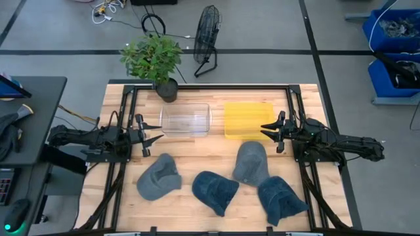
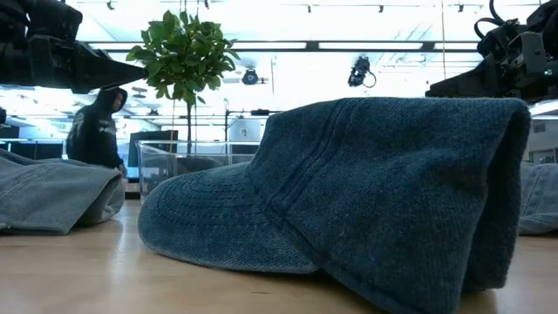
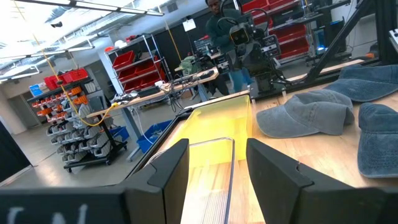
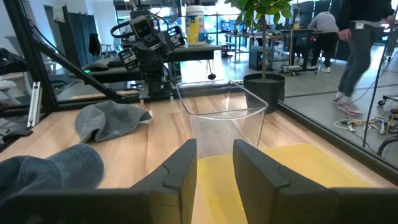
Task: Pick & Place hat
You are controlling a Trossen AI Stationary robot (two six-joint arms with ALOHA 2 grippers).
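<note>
Several denim hats lie flat on the near half of the wooden table: a grey one [image 1: 158, 177] at left, a dark blue one [image 1: 215, 190] in the middle, a grey one [image 1: 250, 162] right of centre and a dark blue one [image 1: 280, 199] at right. The middle blue hat [image 2: 349, 209] fills the low view. My left gripper [image 1: 156, 134] hovers open at the table's left side, beside the clear bin. My right gripper [image 1: 266, 128] hovers open at the right side, over the yellow bin's right edge. Neither touches a hat.
A clear plastic bin [image 1: 186, 120] and a yellow bin [image 1: 247, 119] stand side by side at the table's far middle. A potted plant [image 1: 155, 62] stands at the far left corner. Black frame rails [image 1: 128, 118] run along both sides. People move in the room behind.
</note>
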